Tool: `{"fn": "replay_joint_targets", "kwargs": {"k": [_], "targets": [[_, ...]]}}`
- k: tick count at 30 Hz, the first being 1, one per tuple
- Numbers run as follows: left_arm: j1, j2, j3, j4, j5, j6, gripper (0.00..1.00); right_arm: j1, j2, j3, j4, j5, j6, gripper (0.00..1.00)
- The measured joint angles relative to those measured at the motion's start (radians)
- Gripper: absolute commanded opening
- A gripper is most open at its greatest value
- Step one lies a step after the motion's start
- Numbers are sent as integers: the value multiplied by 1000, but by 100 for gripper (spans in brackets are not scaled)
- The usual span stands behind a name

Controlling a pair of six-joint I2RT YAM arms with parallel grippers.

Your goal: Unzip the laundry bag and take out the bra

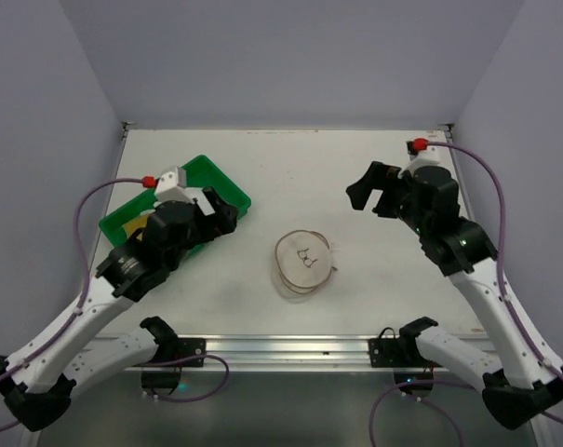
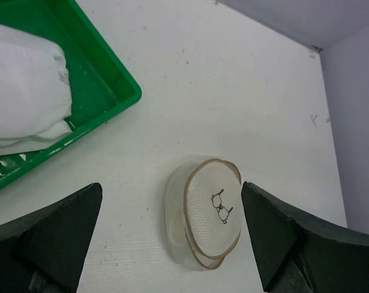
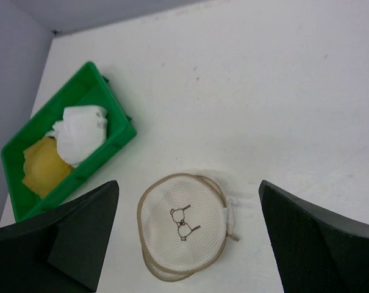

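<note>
The laundry bag (image 1: 304, 264) lies flat in the middle of the table, a round off-white mesh case with a tan rim and a small dark bra drawing on its face. It also shows in the left wrist view (image 2: 211, 213) and the right wrist view (image 3: 183, 235). A small tan zip pull (image 3: 234, 235) sticks out at its rim. The bra is hidden; none shows outside the bag. My left gripper (image 1: 218, 212) is open and empty, above and to the left of the bag. My right gripper (image 1: 374, 191) is open and empty, above and to the right of it.
A green rectangular tray (image 1: 221, 182) stands at the left, partly under my left arm. It holds a white cloth (image 3: 80, 131) and a yellow cloth (image 3: 44, 168). Grey walls close the table at the back and sides.
</note>
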Motion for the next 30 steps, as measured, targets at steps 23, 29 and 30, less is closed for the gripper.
{"fn": "replay_joint_targets", "kwargs": {"k": [23, 29, 30], "targets": [[-1, -761, 327, -583, -254, 154, 100, 0, -866, -43, -207, 226, -180, 99], [-5, -815, 312, -625, -278, 153, 100, 0, -880, -70, -245, 221, -189, 99], [-8, -821, 311, -626, -282, 151, 100, 0, -880, -74, -248, 218, -189, 99]]}}
